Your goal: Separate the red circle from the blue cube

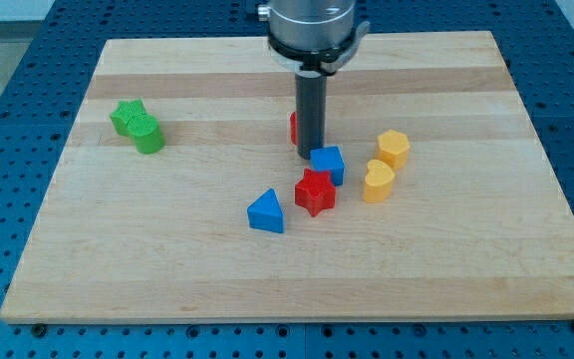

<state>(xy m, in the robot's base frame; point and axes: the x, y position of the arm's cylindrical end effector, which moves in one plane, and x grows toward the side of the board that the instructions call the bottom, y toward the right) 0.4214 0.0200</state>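
A pale wooden bench (pixel 167 259) fills most of the view and rests on a blue perforated surface (pixel 8 60). From the view's top centre descends the arm's grey metal mount (pixel 312 30), which ends in a straight dark rod (pixel 312 110). The rod carries no fingers, so no apart or together state applies to it.

My tip (pixel 311 154) meets the bench just right of the red circle (pixel 294 127) and just above and left of the blue cube (pixel 329 165); whether it touches either block cannot be told. The red circle is mostly hidden behind the rod, and only a narrow red sliver shows at the rod's left edge, so its round shape cannot be confirmed here. The blue cube sits close to the view's lower right of that sliver, with the rod standing between the two.

Neighbouring blocks crowd the cube. A red star (pixel 315 191) lies just below it, touching or nearly so. A blue triangular block (pixel 266 212) lies to the lower left of the star, slightly apart. To the cube's right stand two yellow blocks: a hexagonal one (pixel 394 149) above and a heart-shaped one (pixel 378 181) below.

Well apart, near the bench's left edge, two green blocks (pixel 138 125) sit pressed together.
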